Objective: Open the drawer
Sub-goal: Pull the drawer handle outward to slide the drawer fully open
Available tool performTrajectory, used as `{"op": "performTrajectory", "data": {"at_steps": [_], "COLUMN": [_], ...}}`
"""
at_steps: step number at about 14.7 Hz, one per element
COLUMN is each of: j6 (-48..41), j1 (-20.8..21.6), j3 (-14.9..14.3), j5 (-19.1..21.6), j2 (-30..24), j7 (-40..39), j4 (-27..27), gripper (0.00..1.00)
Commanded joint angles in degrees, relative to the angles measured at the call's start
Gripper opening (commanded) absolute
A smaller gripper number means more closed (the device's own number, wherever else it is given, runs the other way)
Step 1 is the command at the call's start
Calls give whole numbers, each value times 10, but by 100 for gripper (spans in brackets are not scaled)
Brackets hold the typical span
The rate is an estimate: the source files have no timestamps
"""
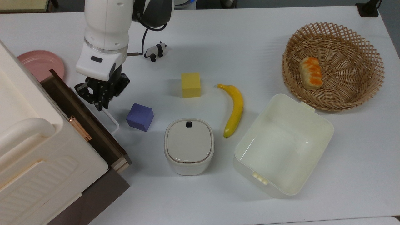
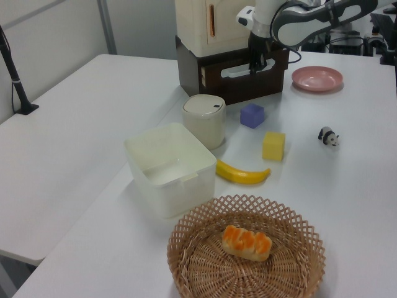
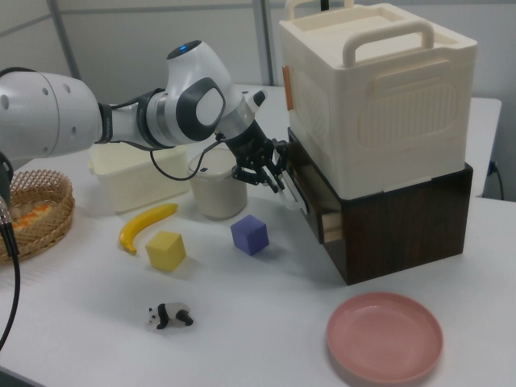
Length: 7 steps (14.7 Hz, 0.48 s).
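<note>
White Franka arm with black two-finger gripper (image 1: 100, 100) sits at the white loop handle (image 1: 110, 118) of the dark brown wooden drawer (image 1: 82, 116). Fingers look pinched onto the handle bar near its upper end in the top view; the left view has the gripper (image 2: 254, 64) on the handle at the drawer front.

Drawer (image 3: 310, 197) is at the base of the dark brown cabinet, under the cream ribbed cabinet top with copper latch (image 1: 80, 128). Front panel stands just proud of the cabinet body; in the right view a narrow strip of light wood shows at its side.

Also on the white counter (image 1: 250, 53):
- purple cube (image 1: 140, 117), just beside the handle
- yellow cube (image 1: 190, 84)
- yellow banana (image 1: 234, 109)
- cream lidded round-cornered bin (image 1: 188, 145)
- open cream plastic tub (image 1: 282, 143)
- woven wicker basket (image 1: 365, 56) holding an orange-glazed bread roll (image 1: 310, 72)
- small panda figurine (image 1: 155, 51)
- pink plate (image 1: 40, 64), near the cabinet.
</note>
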Motion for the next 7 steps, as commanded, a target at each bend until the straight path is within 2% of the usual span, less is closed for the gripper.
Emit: {"op": "performTrajectory", "data": {"at_steps": [1, 7], "j6": [-7, -11], "j1": [6, 10], "j3": [-2, -2], "j5": [7, 6], "j2": [3, -4], "j7": [6, 5], "j4": [-3, -9], "gripper": [7, 5]}}
